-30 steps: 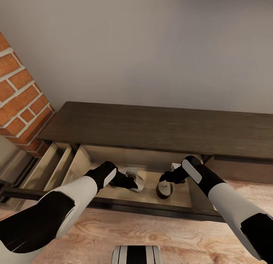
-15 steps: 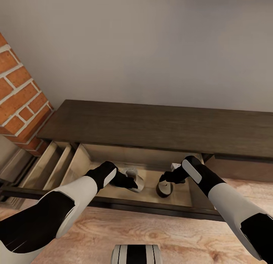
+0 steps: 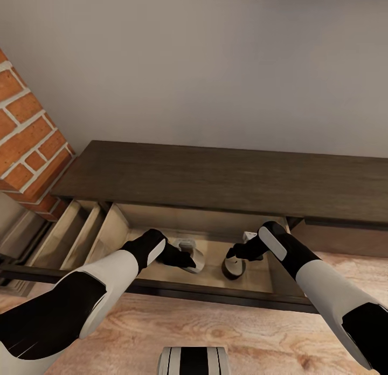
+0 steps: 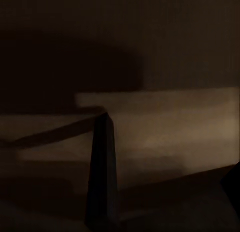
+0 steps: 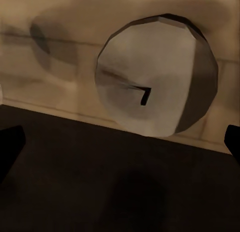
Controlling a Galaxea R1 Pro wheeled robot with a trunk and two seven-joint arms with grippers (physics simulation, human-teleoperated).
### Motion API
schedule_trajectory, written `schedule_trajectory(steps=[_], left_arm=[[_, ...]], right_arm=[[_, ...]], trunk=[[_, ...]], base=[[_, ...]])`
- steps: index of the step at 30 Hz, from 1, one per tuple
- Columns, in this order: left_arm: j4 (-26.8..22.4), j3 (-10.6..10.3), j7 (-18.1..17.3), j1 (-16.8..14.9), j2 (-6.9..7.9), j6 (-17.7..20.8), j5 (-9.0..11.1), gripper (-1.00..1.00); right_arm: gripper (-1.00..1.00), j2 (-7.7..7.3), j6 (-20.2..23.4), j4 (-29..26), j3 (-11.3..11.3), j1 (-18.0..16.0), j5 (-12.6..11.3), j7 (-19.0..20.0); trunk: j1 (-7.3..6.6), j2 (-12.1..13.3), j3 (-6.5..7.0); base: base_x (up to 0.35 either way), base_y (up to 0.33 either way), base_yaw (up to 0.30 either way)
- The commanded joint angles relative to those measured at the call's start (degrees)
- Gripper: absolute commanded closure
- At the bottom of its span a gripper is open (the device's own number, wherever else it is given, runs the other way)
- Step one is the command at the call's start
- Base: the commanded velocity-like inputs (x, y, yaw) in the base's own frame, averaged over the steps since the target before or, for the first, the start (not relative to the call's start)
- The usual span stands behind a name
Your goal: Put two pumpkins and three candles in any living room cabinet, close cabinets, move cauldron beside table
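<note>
The long dark brown cabinet (image 3: 226,178) has a wide drawer (image 3: 178,219) pulled out, pale inside. Two grey-brown candles stand in it: one (image 3: 196,258) right by my left gripper (image 3: 187,261), the other (image 3: 233,270) just under my right gripper (image 3: 233,252). In the right wrist view that candle (image 5: 150,82) shows its pale top and small wick, with the right gripper (image 5: 120,147) open, fingertips (image 5: 10,142) wide apart and off the candle. The left wrist view is dark, showing the drawer's inside (image 4: 165,127) and nothing between the fingers. Pumpkins, cauldron and table are out of view.
A red brick column (image 3: 27,143) rises at the left against the grey wall. Another drawer (image 3: 75,234) stands open at the cabinet's left end. The open drawer's dark front rail (image 3: 215,297) runs across before me, over a light wood floor (image 3: 248,337).
</note>
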Motion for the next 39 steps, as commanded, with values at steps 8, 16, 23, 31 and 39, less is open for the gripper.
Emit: schedule_trajectory(steps=[8, 16, 23, 31, 39], left_arm=[[0.0, -0.33, 0.01, -0.04, 0.0, 0.22, 0.44, 1.0], [-0.02, -0.33, 0.01, -0.04, 0.0, 0.22, 0.44, 1.0], [0.01, -0.33, 0.04, -0.04, 0.0, 0.22, 0.44, -1.0], [0.05, -0.33, 1.5, -0.04, 0.0, 0.22, 0.44, -1.0], [0.05, -0.33, 1.88, -0.04, 0.0, 0.22, 0.45, -1.0]], right_arm=[[-1.0, -0.08, 0.07, -0.1, 0.39, -0.04, -0.6, -0.5], [-1.0, -0.08, 0.07, -0.1, 0.37, -0.04, -0.6, -0.5], [-1.0, -0.08, 0.07, -0.1, 0.38, -0.04, -0.6, -0.5], [-1.0, -0.08, 0.07, -0.11, 0.41, -0.04, -0.6, -0.5], [-1.0, -0.08, 0.07, -0.1, 0.41, -0.04, -0.6, -0.5]], trunk=[[-0.01, -0.02, -0.04], [-0.01, -0.02, -0.04], [-0.01, -0.02, -0.04], [-0.01, -0.02, -0.04], [-0.01, -0.02, -0.04]], base=[[0.0, 0.0, 0.0], [0.0, 0.0, 0.0], [0.0, 0.0, 0.0], [0.0, 0.0, 0.0], [0.0, 0.0, 0.0]])
